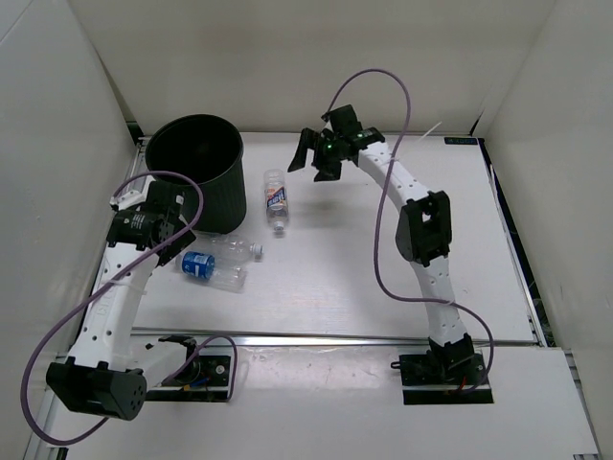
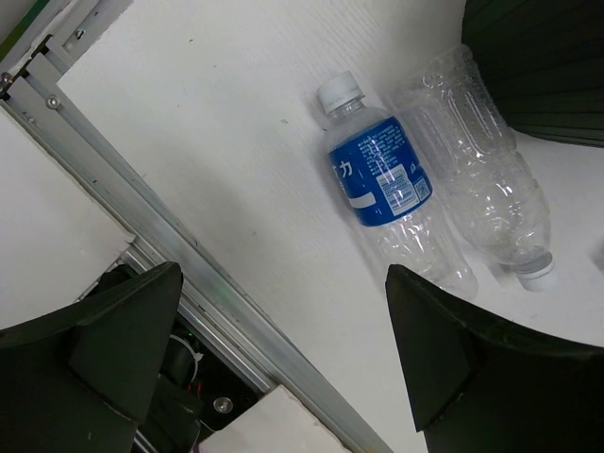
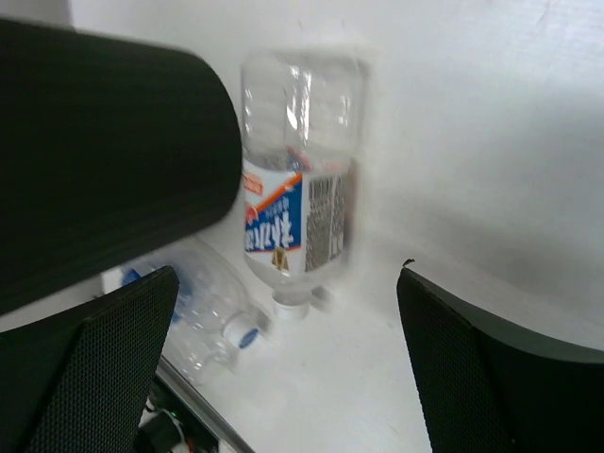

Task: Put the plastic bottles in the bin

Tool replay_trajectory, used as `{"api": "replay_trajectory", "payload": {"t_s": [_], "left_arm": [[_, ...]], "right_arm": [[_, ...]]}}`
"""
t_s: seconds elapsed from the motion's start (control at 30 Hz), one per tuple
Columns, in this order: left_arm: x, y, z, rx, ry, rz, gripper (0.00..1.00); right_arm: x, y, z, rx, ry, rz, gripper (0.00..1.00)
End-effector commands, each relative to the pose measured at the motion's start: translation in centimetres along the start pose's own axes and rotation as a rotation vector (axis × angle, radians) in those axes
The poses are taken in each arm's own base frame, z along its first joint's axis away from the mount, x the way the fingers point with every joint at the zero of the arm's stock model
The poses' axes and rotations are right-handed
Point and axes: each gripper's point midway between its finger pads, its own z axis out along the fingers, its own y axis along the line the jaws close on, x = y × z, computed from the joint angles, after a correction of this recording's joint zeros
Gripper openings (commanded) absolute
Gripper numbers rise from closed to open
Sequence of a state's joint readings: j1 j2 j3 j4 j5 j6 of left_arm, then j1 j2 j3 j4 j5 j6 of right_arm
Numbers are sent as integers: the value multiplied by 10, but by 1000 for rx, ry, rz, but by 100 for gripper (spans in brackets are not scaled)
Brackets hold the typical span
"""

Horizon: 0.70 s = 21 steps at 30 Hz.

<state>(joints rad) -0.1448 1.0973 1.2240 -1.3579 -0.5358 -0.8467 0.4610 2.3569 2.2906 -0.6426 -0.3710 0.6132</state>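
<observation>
Where the left gripper (image 2: 283, 363) hangs with its fingers wide apart and empty, two bottles lie side by side just ahead of it, caps pointing opposite ways. One is a crinkled clear plastic bottle with a glossy blue label (image 2: 382, 175) bearing a white "カ" and small print. The other is a ribbed, unlabelled clear bottle (image 2: 481, 179), just beside the tall round black ribbed plastic bin (image 1: 218, 201). A grooved aluminium rail (image 2: 142, 222) runs beneath this gripper. The right gripper (image 3: 293, 373), likewise spread and empty, hangs over a clear bottle with a white-blue label (image 3: 283, 222) lying beside the bin; its writing is blurred.
</observation>
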Motion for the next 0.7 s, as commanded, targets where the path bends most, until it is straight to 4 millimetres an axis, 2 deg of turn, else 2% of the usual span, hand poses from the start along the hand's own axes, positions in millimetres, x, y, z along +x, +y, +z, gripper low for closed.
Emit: {"api": "replay_trajectory", "payload": {"t_s": [0.0, 0.03, 0.07, 0.13, 0.17, 0.2, 0.3, 0.37, 0.53, 0.67], "left_arm": [[-4, 11, -16, 7, -10, -25, 100], [-5, 12, -18, 14, -16, -30, 100], [-3, 11, -18, 22, -7, -30, 100], [-1, 10, -22, 49, 0, -30, 100], [1, 8, -23, 59, 11, -30, 100], [0, 10, -25, 67, 4, -26, 100], [2, 10, -29, 97, 3, -24, 100], [3, 11, -31, 109, 3, -6, 100], [7, 10, -38, 162, 17, 16, 100], [9, 10, -42, 190, 18, 20, 100]], "right_arm": [[4, 26, -11, 12, -31, -146, 100], [14, 20, -4, 39, -6, -167, 100], [27, 22, 9, 55, 13, -191, 100], [35, 23, 22, 80, 17, -205, 100], [47, 22, 35, 82, 44, -211, 100], [47, 19, 40, 92, 42, -195, 100], [63, 17, 60, 98, 72, -152, 100], [66, 18, 67, 90, 72, -161, 100], [71, 0, 88, 115, 75, -157, 100], [68, -4, 98, 113, 53, -152, 100]]}}
